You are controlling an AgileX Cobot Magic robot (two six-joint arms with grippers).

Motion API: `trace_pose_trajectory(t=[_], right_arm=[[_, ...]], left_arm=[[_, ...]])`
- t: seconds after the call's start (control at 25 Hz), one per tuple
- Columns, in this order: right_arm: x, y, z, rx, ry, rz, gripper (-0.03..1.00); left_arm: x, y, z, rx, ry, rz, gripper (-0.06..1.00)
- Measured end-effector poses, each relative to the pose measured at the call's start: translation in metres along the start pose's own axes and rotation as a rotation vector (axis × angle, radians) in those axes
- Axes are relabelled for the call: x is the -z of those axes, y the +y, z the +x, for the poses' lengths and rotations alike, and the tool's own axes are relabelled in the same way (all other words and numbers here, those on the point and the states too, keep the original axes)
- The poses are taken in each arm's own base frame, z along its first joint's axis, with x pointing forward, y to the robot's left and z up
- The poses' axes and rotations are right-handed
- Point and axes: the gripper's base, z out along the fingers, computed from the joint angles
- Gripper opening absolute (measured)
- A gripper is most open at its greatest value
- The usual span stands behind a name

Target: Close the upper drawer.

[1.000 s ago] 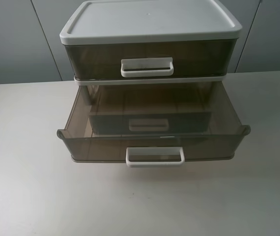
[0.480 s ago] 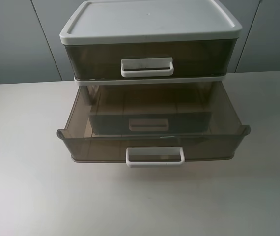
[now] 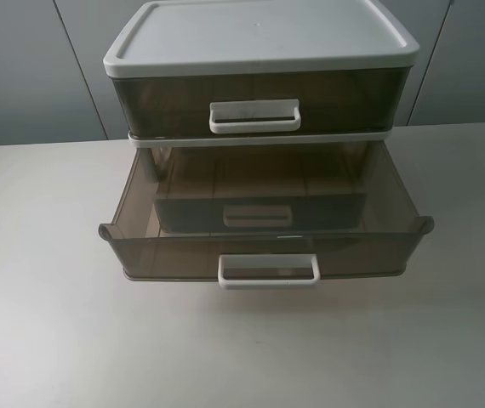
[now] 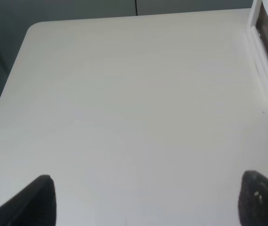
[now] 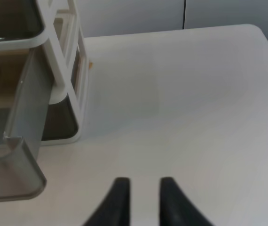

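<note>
The upper drawer (image 3: 166, 255) is smoky-brown see-through plastic with a chunky white loop handle (image 3: 268, 270). It is pulled far out toward the table's front and looks empty. Through it I see the shallower lower drawer's slim handle (image 3: 258, 215). In the right wrist view the upper drawer's side wall and corner (image 5: 26, 141) are a short way from my right gripper (image 5: 144, 188). That gripper's fingers are close together and hold nothing. My left gripper (image 4: 153, 202) is wide open over bare table, with the unit's edge (image 4: 265, 61) off to one side. Neither gripper shows in the exterior view.
A separate closed drawer (image 3: 254, 116) under a white lid (image 3: 259, 34) sits on top of the unit. The unit stands at the back middle of a pale table (image 3: 55, 340). Grey panels stand behind it.
</note>
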Motion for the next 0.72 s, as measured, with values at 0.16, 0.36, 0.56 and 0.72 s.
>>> trace_pose_trajectory(t=[0.16, 0.36, 0.56, 0.72], right_arm=[[0.0000, 0.0007, 0.0000, -0.001, 0.000, -0.008, 0.60], [0.0000, 0.0007, 0.0000, 0.004, 0.000, -0.008, 0.69], [0.0000, 0.0009, 0.0000, 0.006, 0.000, -0.010, 0.70], [0.0000, 0.0009, 0.0000, 0.006, 0.000, -0.010, 0.70]], left_arm=[[0.0000, 0.0000, 0.0000, 0.000, 0.000, 0.000, 0.74], [0.0000, 0.0000, 0.0000, 0.000, 0.000, 0.000, 0.74], [0.0000, 0.0000, 0.0000, 0.000, 0.000, 0.000, 0.74], [0.0000, 0.0000, 0.0000, 0.002, 0.000, 0.000, 0.74]])
